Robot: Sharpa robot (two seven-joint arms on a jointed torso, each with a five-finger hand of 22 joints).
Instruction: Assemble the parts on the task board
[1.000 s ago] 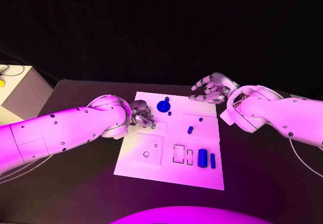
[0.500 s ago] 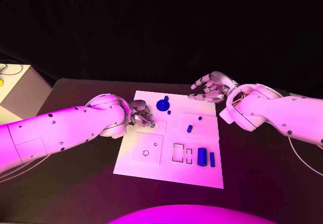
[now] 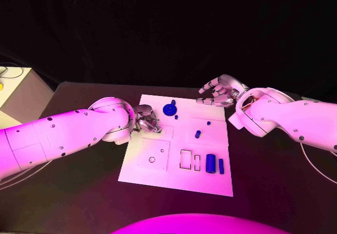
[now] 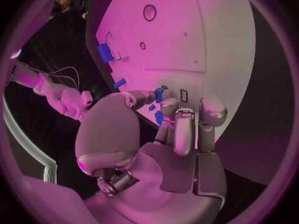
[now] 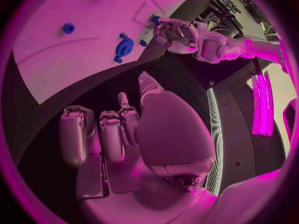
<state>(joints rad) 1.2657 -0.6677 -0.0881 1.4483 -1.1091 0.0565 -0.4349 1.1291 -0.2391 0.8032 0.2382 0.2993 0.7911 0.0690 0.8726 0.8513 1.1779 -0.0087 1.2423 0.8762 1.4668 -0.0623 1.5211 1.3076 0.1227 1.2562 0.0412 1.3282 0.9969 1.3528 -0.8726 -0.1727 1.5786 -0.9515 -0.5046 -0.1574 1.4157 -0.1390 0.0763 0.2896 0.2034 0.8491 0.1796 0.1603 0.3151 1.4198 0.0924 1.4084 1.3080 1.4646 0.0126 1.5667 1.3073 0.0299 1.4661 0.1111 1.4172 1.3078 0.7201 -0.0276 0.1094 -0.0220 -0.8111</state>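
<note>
The left hand [image 4: 171,119] pinches a small blue plastic part [image 4: 159,94] above the white flat task board [image 3: 211,183]; a tilted part could jam. The right hand [image 3: 219,92] hovers with fingers apart, holding nothing.

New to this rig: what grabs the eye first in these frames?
The white task board in the middle of the black table, dotted with small blue parts, such as the round blue part near its far edge. Next, the left hand over the board's left side, pinching a small blue part. The right hand hovers off the far right corner, holding nothing.
</note>
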